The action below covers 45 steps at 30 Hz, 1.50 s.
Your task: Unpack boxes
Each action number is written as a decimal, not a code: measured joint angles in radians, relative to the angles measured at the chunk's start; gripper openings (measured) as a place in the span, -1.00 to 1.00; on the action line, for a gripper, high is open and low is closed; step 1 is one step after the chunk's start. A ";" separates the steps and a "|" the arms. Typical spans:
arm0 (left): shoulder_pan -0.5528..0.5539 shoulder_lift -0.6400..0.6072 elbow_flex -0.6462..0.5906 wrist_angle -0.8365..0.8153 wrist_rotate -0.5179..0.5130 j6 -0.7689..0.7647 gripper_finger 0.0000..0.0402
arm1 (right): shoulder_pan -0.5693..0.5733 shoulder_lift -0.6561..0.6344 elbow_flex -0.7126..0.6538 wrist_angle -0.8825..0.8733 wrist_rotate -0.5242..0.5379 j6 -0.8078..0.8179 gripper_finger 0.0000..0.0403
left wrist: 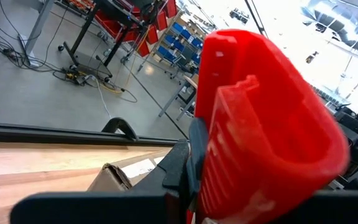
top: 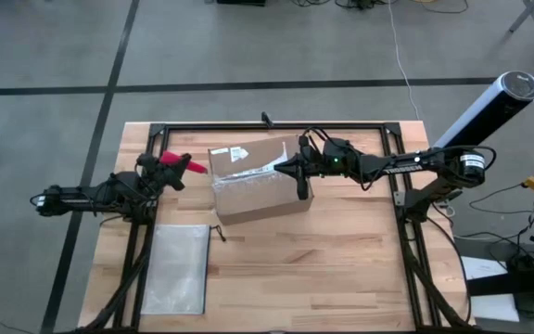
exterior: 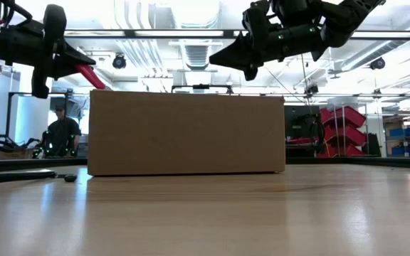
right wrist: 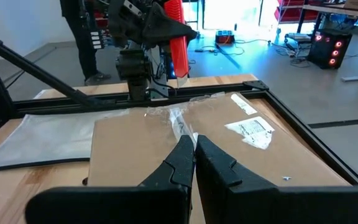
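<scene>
Left gripper point(top: 179, 167) jaws are clamped on the red utility knife point(top: 182, 164) at centre-left of the high view. Right gripper point(top: 284, 168) jaws are pressed together, empty, above the cardboard box point(top: 260, 190), which sits taped and closed mid-tabletop point(top: 341, 260). A zip pouch point(top: 177, 269) lies lower left.

Bright, even light falls from ceiling strips above the box point(exterior: 186, 132). The near counter point(exterior: 205, 220) blurs and carries pale glare. The knife point(left wrist: 263, 124) looms soft, out of focus.
</scene>
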 joint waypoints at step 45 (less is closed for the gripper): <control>0.000 0.089 -0.001 0.035 -0.002 -0.071 -0.83 | 0.000 0.014 0.001 -0.003 0.000 -0.020 -1.00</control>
